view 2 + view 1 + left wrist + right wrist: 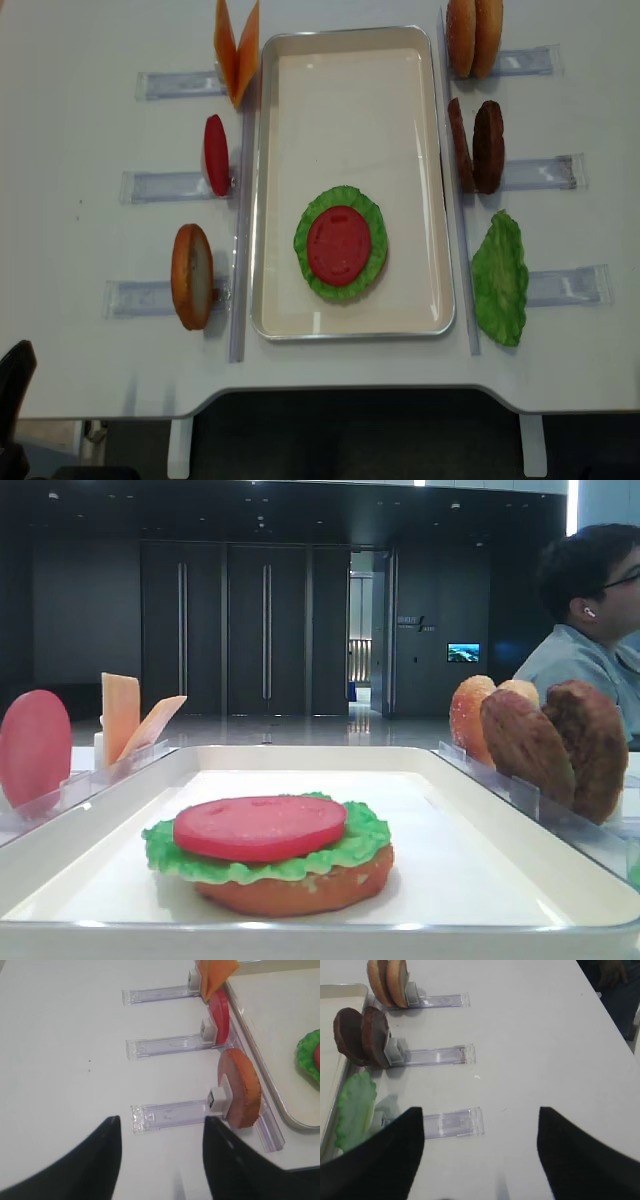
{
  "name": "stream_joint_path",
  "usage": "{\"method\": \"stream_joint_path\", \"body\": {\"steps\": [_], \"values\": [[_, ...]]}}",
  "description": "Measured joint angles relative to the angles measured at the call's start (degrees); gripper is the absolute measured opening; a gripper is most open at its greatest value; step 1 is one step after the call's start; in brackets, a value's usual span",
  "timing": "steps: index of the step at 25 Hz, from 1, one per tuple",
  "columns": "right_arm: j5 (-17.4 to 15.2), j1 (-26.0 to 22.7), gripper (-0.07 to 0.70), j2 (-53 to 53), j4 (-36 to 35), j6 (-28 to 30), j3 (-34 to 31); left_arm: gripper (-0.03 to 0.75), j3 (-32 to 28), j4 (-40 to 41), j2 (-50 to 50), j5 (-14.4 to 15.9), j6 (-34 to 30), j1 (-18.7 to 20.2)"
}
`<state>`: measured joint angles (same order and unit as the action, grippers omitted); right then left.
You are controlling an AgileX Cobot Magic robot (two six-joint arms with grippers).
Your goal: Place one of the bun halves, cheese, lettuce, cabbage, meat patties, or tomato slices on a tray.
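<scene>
On the white tray (262, 180) a flat bun half (300, 890) carries the ruffled lettuce (372, 215) with a tomato slice (339, 245) on top. Left of the tray, cheese (237, 50), a second tomato slice (215, 155) and a bun half (191, 277) stand on edge. To its right are two bun halves (474, 38), two meat patties (478, 146) and a longer green leaf (500, 280), likely the cabbage. My left gripper (162, 1120) hangs open and empty, left of the standing bun half (242, 1087). My right gripper (480, 1110) is open and empty, right of the leaf (355, 1105).
Clear plastic holders (150, 297) lie on the white table on both sides of the tray, one (170, 1112) just ahead of my left gripper and one (452, 1122) ahead of my right. A seated person (590, 630) is at the far right. The table's front edge (330, 390) is near.
</scene>
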<state>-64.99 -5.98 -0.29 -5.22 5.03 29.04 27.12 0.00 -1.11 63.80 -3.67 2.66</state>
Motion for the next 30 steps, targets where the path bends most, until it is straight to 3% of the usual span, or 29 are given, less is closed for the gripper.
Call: {"method": "stream_joint_path", "body": {"steps": [14,30], "values": [[0.0,0.0,0.469,0.0,-0.05,0.0,0.0,0.29,0.0,-0.3,0.0,0.0,0.0,0.0],[0.0,0.0,0.469,0.0,-0.11,0.0,0.0,0.114,0.0,-0.35,0.0,0.0,0.0,0.0]]}}
